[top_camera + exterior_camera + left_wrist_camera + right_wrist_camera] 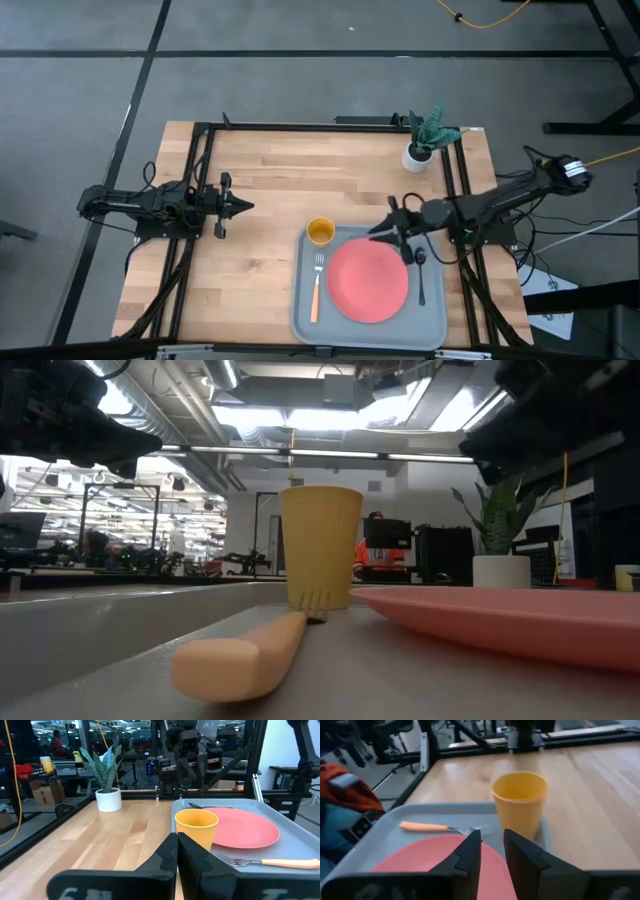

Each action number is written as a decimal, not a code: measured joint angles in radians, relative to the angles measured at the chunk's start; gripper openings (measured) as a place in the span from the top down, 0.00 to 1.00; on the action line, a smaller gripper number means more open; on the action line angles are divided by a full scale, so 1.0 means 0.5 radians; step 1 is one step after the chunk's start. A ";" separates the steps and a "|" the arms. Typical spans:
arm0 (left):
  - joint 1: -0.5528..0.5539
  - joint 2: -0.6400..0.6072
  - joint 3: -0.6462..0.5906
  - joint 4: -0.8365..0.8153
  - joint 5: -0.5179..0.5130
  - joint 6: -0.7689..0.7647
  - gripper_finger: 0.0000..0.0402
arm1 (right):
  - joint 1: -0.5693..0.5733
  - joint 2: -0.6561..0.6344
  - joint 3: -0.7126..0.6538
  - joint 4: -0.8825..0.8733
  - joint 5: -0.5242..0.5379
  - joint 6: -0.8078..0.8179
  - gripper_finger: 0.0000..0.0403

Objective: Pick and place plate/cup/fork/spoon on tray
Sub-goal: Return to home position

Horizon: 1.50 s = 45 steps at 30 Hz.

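On my screen all four pieces lie on the tray (pixel 303 318), which sits at the near side of the table (pixel 260 170). The plate (pixel 368 281) is in the middle of it. The cup (pixel 320 232) stands upright in the far left corner of the tray. The fork (pixel 317 288) lies just left of the plate with its tines toward the cup. The spoon (pixel 421 274) lies just right of the plate.

The right claw (pixel 375 232) hangs over the far edge of the tray, between the cup and the spoon. It holds nothing and I see a narrow gap between its fingers. The left claw (pixel 248 206) is over bare wood, well apart from the tray, with its fingers pressed together and empty. A plant pot (pixel 417 156) stands at the far right of the table.
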 joint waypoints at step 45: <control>0.000 -0.001 0.000 0.000 0.000 0.000 1.00 | -0.313 -1.749 -0.661 -0.739 -0.160 -0.105 0.78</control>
